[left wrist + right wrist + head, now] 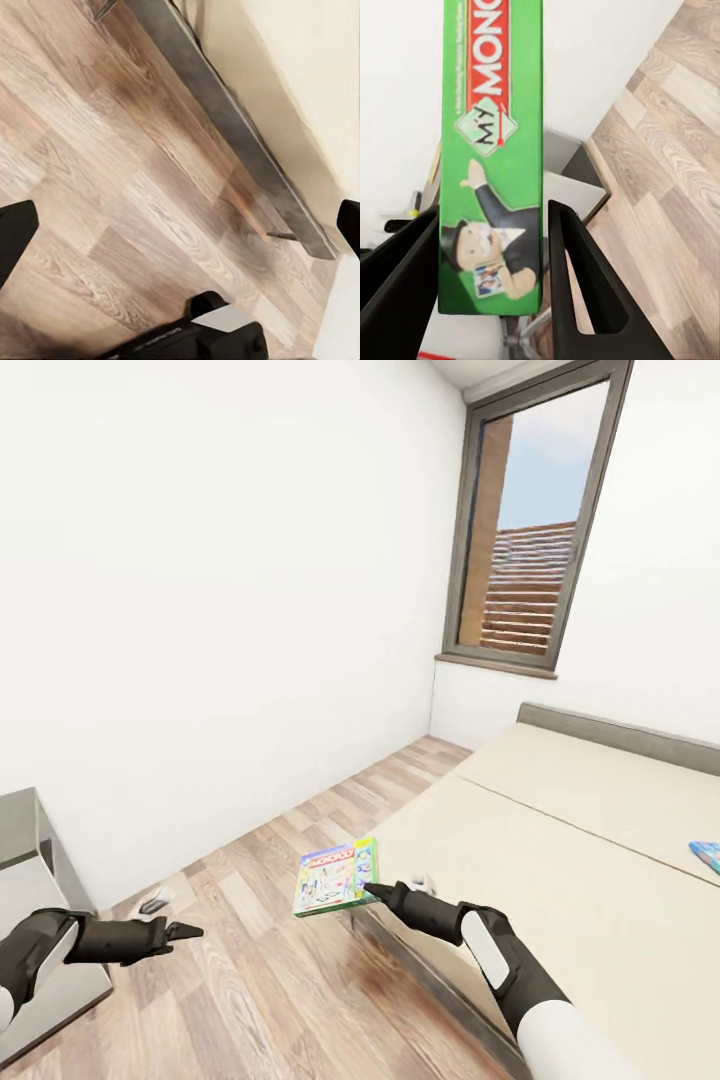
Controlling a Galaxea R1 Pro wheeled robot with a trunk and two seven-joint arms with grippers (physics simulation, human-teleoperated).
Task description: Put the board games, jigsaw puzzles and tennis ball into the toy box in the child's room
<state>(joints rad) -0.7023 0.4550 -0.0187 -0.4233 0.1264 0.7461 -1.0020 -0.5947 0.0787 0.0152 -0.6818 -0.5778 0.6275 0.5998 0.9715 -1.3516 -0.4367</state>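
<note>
White walls enclosed the child's room, with a wood-plank floor (300, 980) running from the lower left toward a tall dark-framed window (535, 520) at about one o'clock in the head view. At three to five o'clock lay the bed (560, 830), its plain beige mattress edged by a dark grey frame and a grey headboard along the far side.

Reaching out at five o'clock, the right hand (368, 888) had its black fingers closed on the edge of a green Monopoly board game (335, 878), holding the box off the mattress over the bed's near corner and the floor. From the right wrist view, the same green box (491, 157) stood on edge between the two fingers (581, 292), which pressed against its sides, the red logo and cartoon figure plainly readable.

A second board game (707, 854), blue, lay flat on the mattress at three o'clock, cut off by the picture edge, well apart from the held box.

At eight o'clock the left hand (188, 932) hung over the floor with nothing in it, and the left wrist view showed the fingertips (15, 232) set wide apart. Beside it at nine o'clock stood the corner of a grey cabinet (30, 840).
</note>
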